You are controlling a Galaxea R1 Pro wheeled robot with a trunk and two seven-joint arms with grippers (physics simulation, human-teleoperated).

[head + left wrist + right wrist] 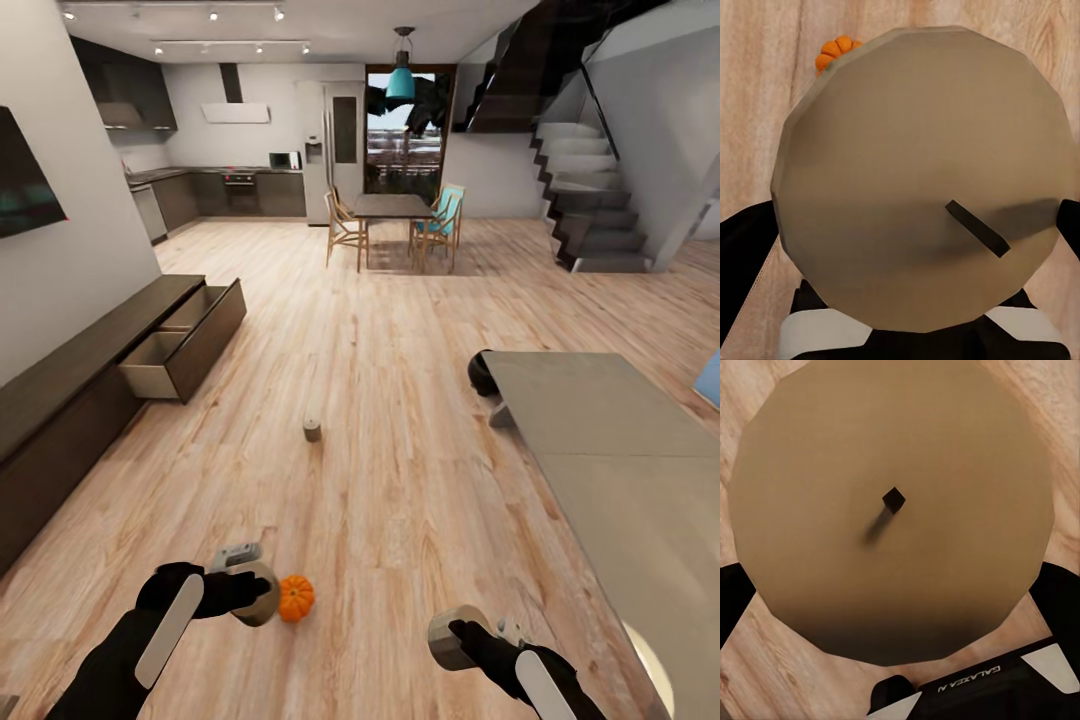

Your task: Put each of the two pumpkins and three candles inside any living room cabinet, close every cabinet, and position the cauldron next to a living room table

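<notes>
Both claws pinching candles: left claw (pixel 243 592), right claw (pixel 462 634). Open drawer (pixel 185 345) upper left of frame, nearer left arm.

Orange ribbed pumpkin (pixel 296 597), beige candles (pixel 313 430), dark-brown cabinet (pixel 90 370), glossy grey table (pixel 620 450), pale wood-grain floor (pixel 380 400)

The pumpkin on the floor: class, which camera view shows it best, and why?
The head view: the whole pumpkin sits on the wood floor beside the left gripper, which holds a candle. The left wrist view shows just an orange sliver past that candle's top.
</notes>
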